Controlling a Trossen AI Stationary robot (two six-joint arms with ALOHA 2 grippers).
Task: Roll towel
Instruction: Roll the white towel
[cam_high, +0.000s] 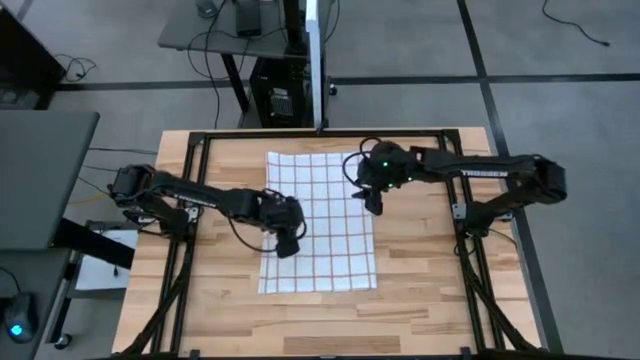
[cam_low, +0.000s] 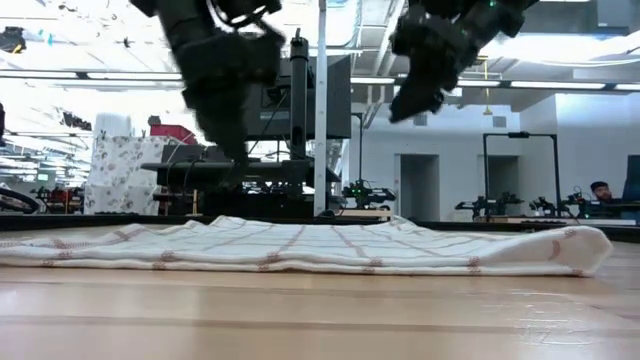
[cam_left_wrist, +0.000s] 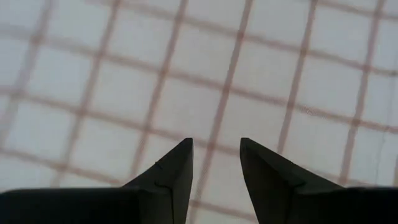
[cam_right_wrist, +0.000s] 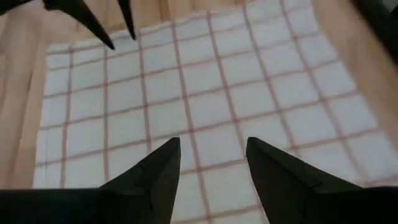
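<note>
The towel (cam_low: 300, 250) lies spread low across the wooden worktop (cam_low: 320, 320), while the left hand (cam_low: 237, 150) and the right hand (cam_low: 405, 105) hang above it, both clear of the cloth

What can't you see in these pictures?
- High view: part of the towel lies under the left pincer and right pincer.
- Low view: the arms' upper parts are cut off by the top edge.
- Left wrist view: the towel's edges fall outside the picture.
</note>
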